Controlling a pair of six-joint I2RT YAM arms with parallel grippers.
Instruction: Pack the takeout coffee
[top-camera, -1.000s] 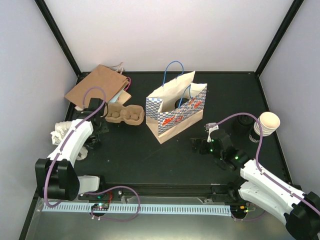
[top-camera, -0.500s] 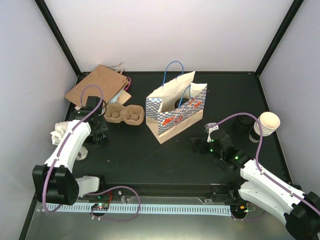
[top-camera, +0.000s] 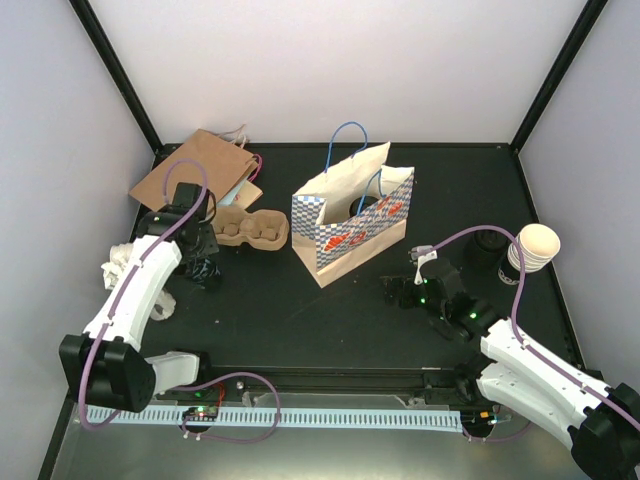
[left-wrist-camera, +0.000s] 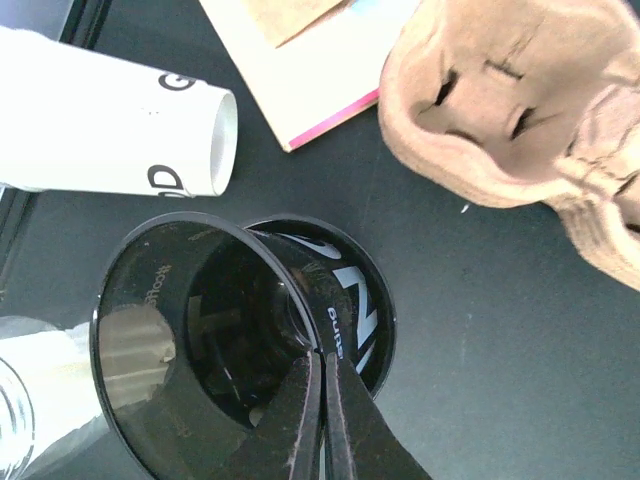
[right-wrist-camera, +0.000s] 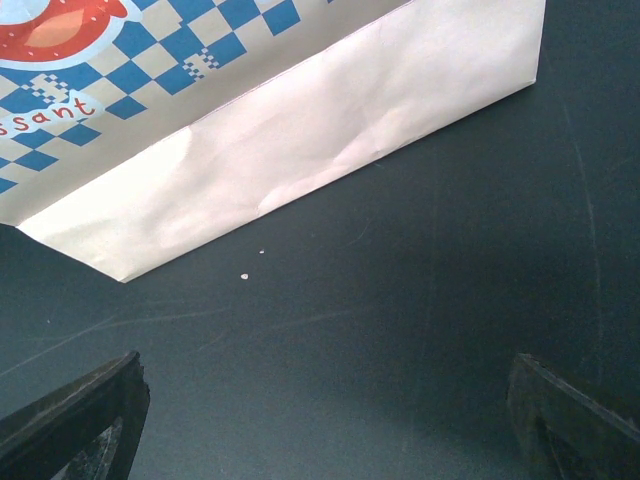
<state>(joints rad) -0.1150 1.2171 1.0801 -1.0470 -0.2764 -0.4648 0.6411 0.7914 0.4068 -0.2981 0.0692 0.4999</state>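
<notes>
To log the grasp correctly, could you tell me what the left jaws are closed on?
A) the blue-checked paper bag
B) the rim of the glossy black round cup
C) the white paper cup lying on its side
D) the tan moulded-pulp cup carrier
B: the left wrist view shows the left gripper with its jaws pinched shut on the rim of the glossy black round cup.

Centre of frame: blue-and-white checked bag (top-camera: 350, 228) upright, mouth open, blue handles up.
Upper left: brown paper bag (top-camera: 188, 168) flat on black table (top-camera: 300, 310); cardboard cup carrier (top-camera: 250, 229) just right of it.
Left gripper (top-camera: 203, 264) low, just below carrier's left end, over dark item (top-camera: 207, 276), hard to make out.
Left edge: crumpled white paper (top-camera: 118, 262).
Right gripper (top-camera: 400, 293) low, right of centre, fingers spread, near bag's corner.
Right edge: stacked cream cups (top-camera: 535, 250), black-lidded coffee cup (top-camera: 490, 240) just beside.
</notes>
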